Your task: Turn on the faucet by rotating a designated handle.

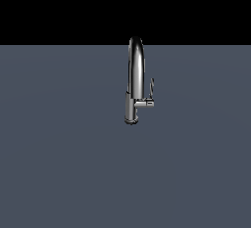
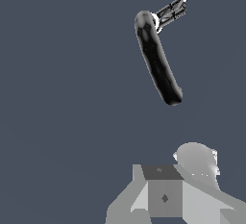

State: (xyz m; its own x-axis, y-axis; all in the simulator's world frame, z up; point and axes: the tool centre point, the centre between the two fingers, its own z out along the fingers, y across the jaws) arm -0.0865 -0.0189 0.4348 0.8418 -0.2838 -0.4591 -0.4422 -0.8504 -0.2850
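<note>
Jaws: can't tell how far open. The wrist view shows only grey gripper [image 2: 166, 196] housing at the frame edge, no clear fingertips, and nothing between them. The exterior view doesn't show the arm at all, so I'd judge it well clear of the fixture, above it looking down.

Faucet [image 1: 133, 82] stands upright on the counter [image 1: 59, 163], alone, roughly mid-scene. Handle [image 1: 151, 91] is the thin lever rising from a short stub on the body, toward the exterior view's right, well below the arch of the spout. In the wrist view the spout reads as the dark curved bar and the handle as the small bright piece jutting from its far end.

Step in hand, as I read it: approach, no contact yet.

How to do it well:
- Aim at the lever, not the spout. The spout is the bigger, easier target and the wrong one.
- Come in from the open side of the lever, clear of the arch.
- Contact near the lever tip for leverage; it's thin, so a blunt push may slip off.
- Move along an arc about the stub axis, not a straight line, or contact is likely lost partway.
- Which rotation direction counts as "on" isn't visible here.
</note>
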